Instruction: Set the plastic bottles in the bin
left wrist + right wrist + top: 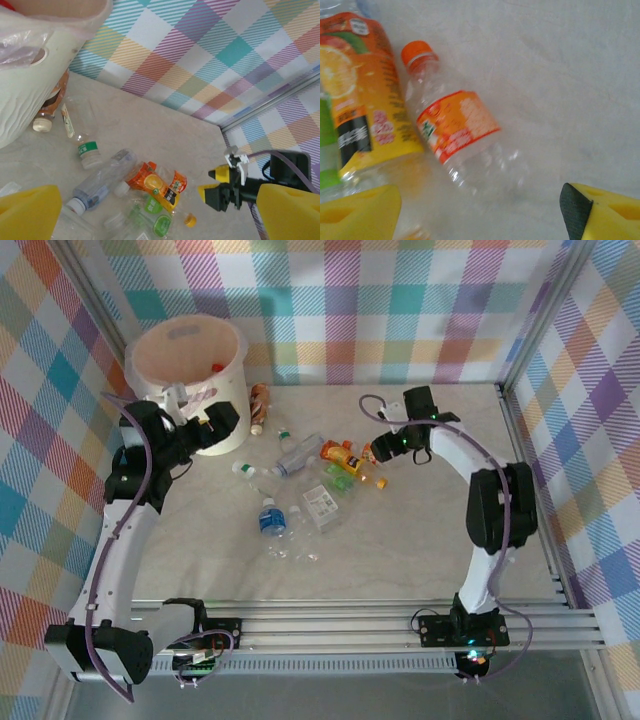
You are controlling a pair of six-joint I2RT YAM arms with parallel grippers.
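Note:
Several crushed plastic bottles (300, 490) lie scattered mid-table. The cream bin (150, 340) stands at the back left, its wall (25, 95) close in the left wrist view. My right gripper (372, 452) is low at the right end of the pile. Its open fingers straddle the clear base of an orange-capped, orange-labelled bottle (460, 130), and the right finger (600, 215) stands apart from it. Beside that bottle lies a yellow-orange juice bottle (360, 100). My left gripper (215, 430) hovers beside the bin, open with nothing between its fingers (27, 212).
A brown-labelled bottle (259, 405) lies against the bin's foot. The orange cap (382, 481) on the juice bottle sits near the right gripper. A blue-labelled bottle (271, 520) and a white-labelled one (322, 505) lie nearer the front. Checked walls (400, 300) close the back and sides.

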